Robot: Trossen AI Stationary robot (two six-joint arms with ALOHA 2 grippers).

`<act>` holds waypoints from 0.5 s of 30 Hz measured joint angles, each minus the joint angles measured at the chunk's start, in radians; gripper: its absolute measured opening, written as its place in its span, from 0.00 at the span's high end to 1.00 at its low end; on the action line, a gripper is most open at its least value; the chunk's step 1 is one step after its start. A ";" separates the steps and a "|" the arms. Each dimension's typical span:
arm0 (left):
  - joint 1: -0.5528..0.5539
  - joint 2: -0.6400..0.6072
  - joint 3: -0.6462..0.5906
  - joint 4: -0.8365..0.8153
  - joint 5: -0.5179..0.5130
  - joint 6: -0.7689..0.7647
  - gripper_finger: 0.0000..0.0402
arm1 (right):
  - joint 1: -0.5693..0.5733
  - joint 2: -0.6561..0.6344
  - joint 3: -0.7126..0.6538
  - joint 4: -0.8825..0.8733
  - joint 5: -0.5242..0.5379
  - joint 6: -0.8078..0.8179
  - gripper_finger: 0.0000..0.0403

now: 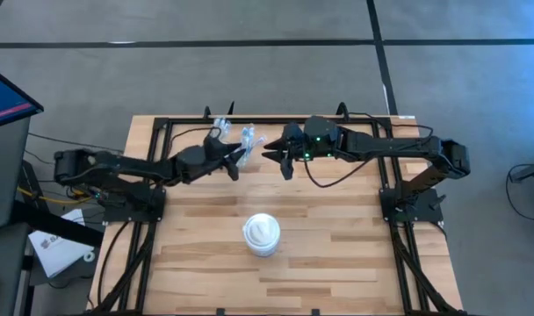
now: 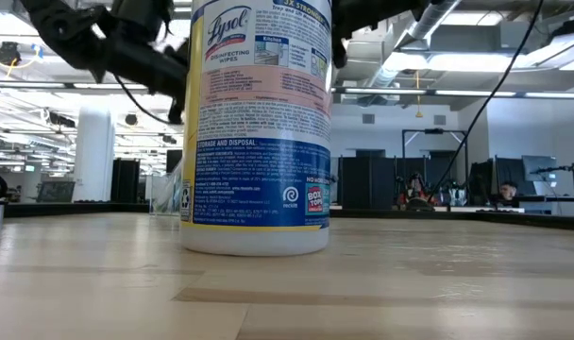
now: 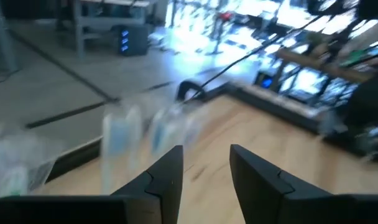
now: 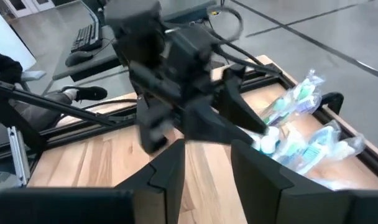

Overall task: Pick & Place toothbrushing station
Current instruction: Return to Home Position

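Two clear plastic packs of pastel toothbrushes lie at the table's far edge, left of its middle. They also show in the right wrist view (image 4: 295, 99) (image 4: 316, 149) and, blurred, in the left wrist view (image 3: 120, 134). My left gripper (image 1: 232, 156) (image 3: 206, 155) is open and empty, just near of the packs. My right gripper (image 1: 277, 162) (image 4: 206, 152) is open and empty, just right of them, and faces the left gripper (image 4: 195, 106).
A white round tub of disinfecting wipes (image 1: 261, 234) (image 2: 259, 123) stands upright in the middle of the table, nearer the front edge, and fills the low view. A black frame (image 1: 170, 123) runs along the table's far edge and sides.
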 joint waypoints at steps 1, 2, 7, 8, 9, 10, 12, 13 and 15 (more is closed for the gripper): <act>-0.006 -0.028 0.000 -0.007 0.013 0.000 0.68 | -0.004 -0.009 0.001 -0.011 0.000 -0.003 0.70; -0.013 -0.058 0.000 -0.015 0.017 0.000 0.69 | -0.011 -0.019 0.001 -0.031 0.000 -0.004 0.70; -0.067 -0.211 0.000 -0.086 0.017 0.082 0.69 | -0.038 -0.059 0.000 -0.082 0.005 -0.026 0.71; -0.079 -0.244 0.000 -0.106 0.017 0.104 0.69 | -0.040 -0.069 0.000 -0.084 0.005 -0.033 0.71; -0.092 -0.278 0.000 -0.134 0.015 0.112 0.69 | -0.039 -0.078 0.001 -0.090 0.005 -0.036 0.71; -0.104 -0.309 0.000 -0.157 0.015 0.117 0.69 | -0.039 -0.086 0.001 -0.102 0.005 -0.038 0.71; -0.129 -0.370 0.000 -0.211 0.013 0.120 0.69 | -0.038 -0.099 0.000 -0.132 0.006 -0.047 0.71; -0.142 -0.402 0.000 -0.239 0.012 0.120 0.69 | -0.038 -0.104 0.000 -0.150 0.018 -0.054 0.71; -0.171 -0.457 0.000 -0.284 0.009 0.120 0.69 | -0.038 -0.117 -0.008 -0.178 0.050 -0.061 0.71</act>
